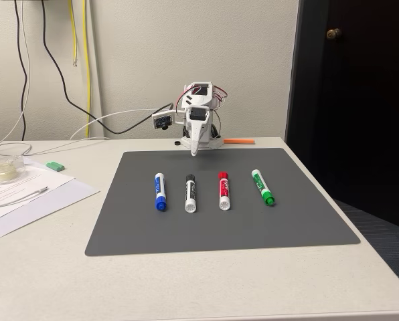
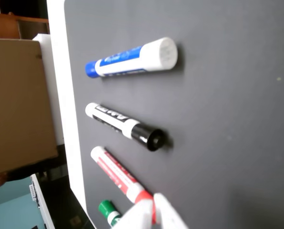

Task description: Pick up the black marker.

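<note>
My gripper pokes into the wrist view from the bottom edge, its two white fingertips nearly together with a thin slit between them, nothing clamped in that slit. In the fixed view my gripper hangs nose-down over the far edge of the grey mat, holding nothing.

Taking the mat as my landmark: four markers lie in a row across its middle, well apart from one another. The black marker is second from the left in the fixed view, black cap towards me, white end towards the mat's near edge. In the wrist view the black marker lies between the blue marker and the red marker. The green marker lies nearest the mat's right edge.
</note>
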Tool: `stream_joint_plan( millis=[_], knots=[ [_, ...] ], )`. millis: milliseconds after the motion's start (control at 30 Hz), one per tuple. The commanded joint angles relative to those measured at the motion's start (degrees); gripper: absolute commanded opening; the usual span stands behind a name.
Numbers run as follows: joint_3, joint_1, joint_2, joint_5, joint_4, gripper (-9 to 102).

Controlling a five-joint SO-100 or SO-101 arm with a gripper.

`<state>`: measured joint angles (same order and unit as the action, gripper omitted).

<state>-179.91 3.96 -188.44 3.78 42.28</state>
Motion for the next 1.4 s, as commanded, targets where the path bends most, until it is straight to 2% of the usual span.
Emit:
stream_joint_plan(
  millis=[0,1367],
  knots=[
    [0.35,0.70,-0.35,-2.81,0.00,0],
    [0.35,0.70,-0.35,-4.83,-0.79,0]
  ],
)
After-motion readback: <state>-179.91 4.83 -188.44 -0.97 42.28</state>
